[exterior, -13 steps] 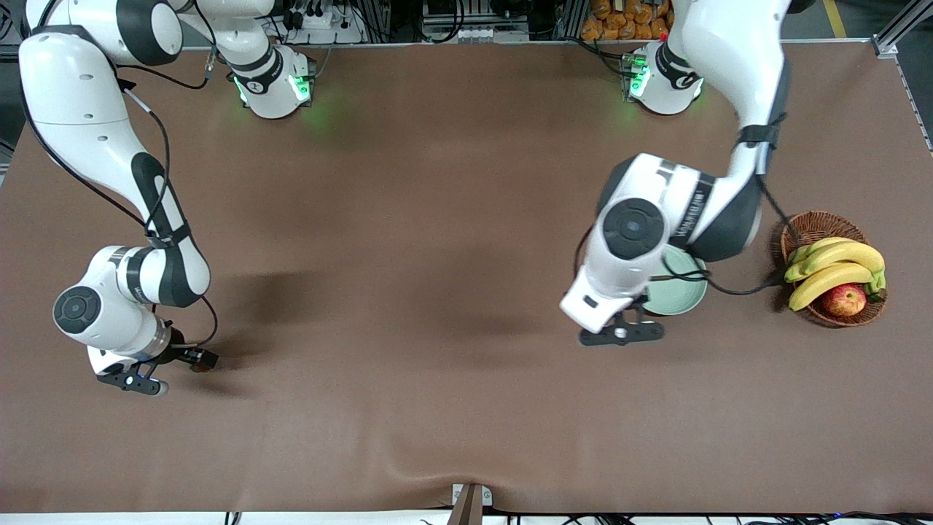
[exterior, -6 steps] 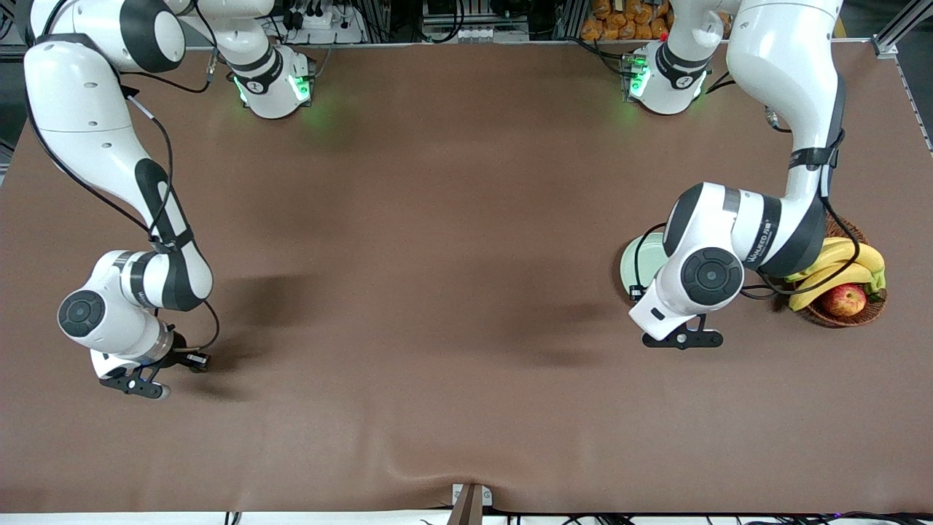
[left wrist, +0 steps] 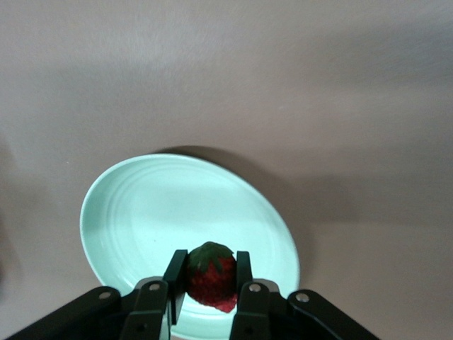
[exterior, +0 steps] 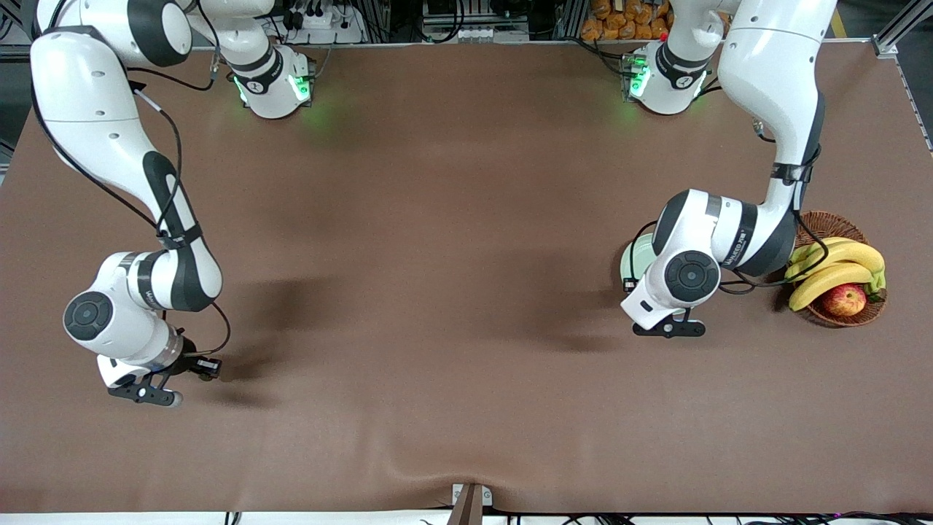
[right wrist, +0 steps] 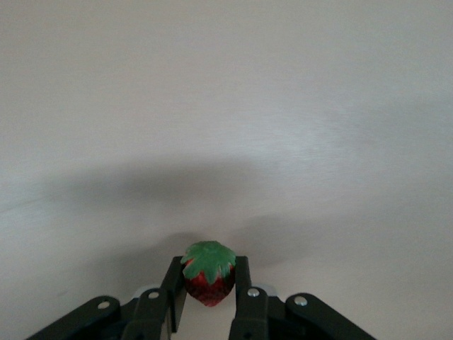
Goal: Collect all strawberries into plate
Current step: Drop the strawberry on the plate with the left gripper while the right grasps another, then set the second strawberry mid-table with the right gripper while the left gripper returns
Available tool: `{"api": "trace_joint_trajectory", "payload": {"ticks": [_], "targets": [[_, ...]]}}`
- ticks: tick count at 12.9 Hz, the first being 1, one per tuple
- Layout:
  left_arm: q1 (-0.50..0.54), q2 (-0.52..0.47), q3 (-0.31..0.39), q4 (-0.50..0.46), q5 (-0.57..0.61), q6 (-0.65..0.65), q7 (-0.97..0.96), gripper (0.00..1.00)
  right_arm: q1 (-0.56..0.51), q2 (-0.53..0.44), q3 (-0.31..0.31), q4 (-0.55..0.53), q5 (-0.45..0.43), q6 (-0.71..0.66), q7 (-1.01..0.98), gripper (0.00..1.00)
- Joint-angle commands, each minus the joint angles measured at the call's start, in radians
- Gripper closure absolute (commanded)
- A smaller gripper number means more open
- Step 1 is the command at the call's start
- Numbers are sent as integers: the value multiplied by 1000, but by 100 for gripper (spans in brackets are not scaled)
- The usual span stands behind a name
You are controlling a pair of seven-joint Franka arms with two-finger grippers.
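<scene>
In the left wrist view, my left gripper [left wrist: 210,275] is shut on a red strawberry [left wrist: 211,280] with a dark green cap. It holds the berry over the edge of the pale mint-green plate [left wrist: 141,212]. In the front view the left gripper [exterior: 669,328] and forearm hide most of the plate [exterior: 631,264]. My right gripper [right wrist: 209,282] is shut on a second strawberry [right wrist: 209,273], low over bare table. In the front view it [exterior: 146,392] is at the right arm's end. A third strawberry is out of view.
A brown wicker basket [exterior: 820,221] with bananas [exterior: 838,266] and a red-yellow apple [exterior: 844,299] stands beside the plate, toward the left arm's end. A brown cloth covers the table and bulges into a fold [exterior: 437,470] at the edge nearest the front camera.
My left gripper swung toward the basket with its strawberry, then came a little way back to the plate. My right gripper shifted slightly toward the table's middle.
</scene>
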Motion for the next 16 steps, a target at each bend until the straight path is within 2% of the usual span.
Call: {"api": "trace_joint_trajectory", "payload": {"ticks": [1,3,4,5,6,8,12,14,16], "targets": [[55,-53,-9,-132,23,108,46,99,86,-97,0,-16,7,-91,5,100],[60,-41,-8,-137,23,122,53,92,135,-120,3,-19,15,-106,5,100],[58,-42,-8,-133,22,122,54,67,160,-123,12,-19,17,-109,8,100],[58,-50,-8,-126,22,114,54,26,184,-129,25,-20,18,-111,11,100],[60,-67,-6,-119,22,105,54,0,213,-132,32,-19,18,-111,25,100],[62,-113,-3,-84,22,77,75,0,261,-132,51,-19,18,-108,63,100],[55,-122,-8,120,20,-140,83,0,350,-124,51,-12,32,-96,171,100],[48,-141,-9,182,20,-191,85,0,371,-124,51,-9,93,-94,171,100],[46,-183,-11,202,14,-202,86,0,417,-121,51,7,128,-94,172,100]]}}
